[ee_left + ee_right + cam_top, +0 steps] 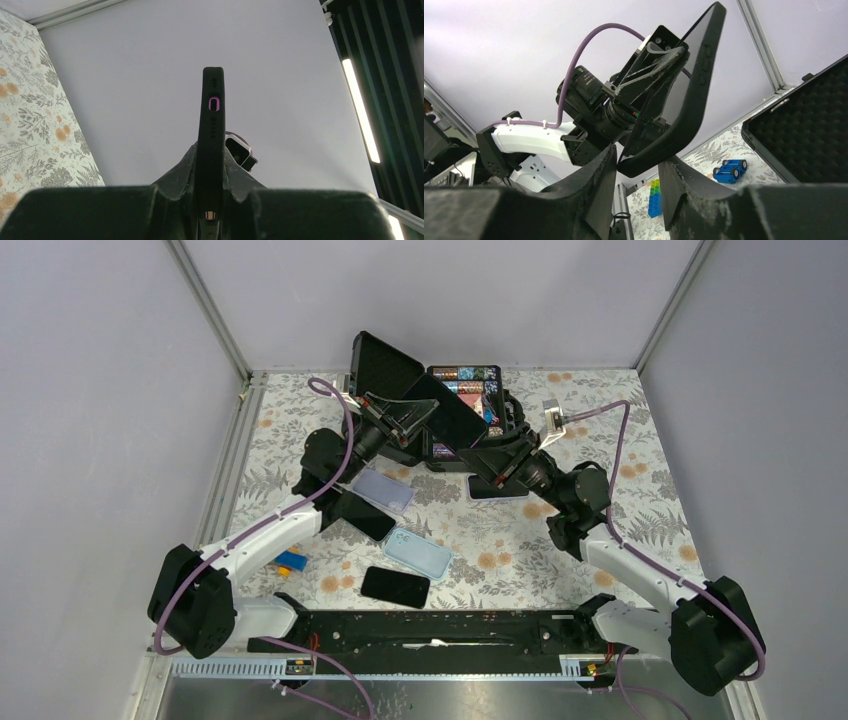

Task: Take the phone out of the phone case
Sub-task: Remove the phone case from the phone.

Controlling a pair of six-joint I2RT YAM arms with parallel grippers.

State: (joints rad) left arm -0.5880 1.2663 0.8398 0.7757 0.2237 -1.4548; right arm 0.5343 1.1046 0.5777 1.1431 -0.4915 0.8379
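the phone case (211, 130) is clamped edge-on in the closed left gripper (210, 157), raised off the tabletop (640, 500), with the phone (659, 112) seated inside. its lower corner is straddled by the half-open right gripper (638, 161), and nothing is pinched there. peeling is judged to be in hand. next, the case lip needs to be caught and pulled off that corner.

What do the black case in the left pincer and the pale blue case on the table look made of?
Black case: probably matte rubber or silicone; dull surface, no glare, moulded button bumps along its edge.
Pale blue case: likely silicone or soft plastic; even flat colour, rounded corners, but too small to be sure.
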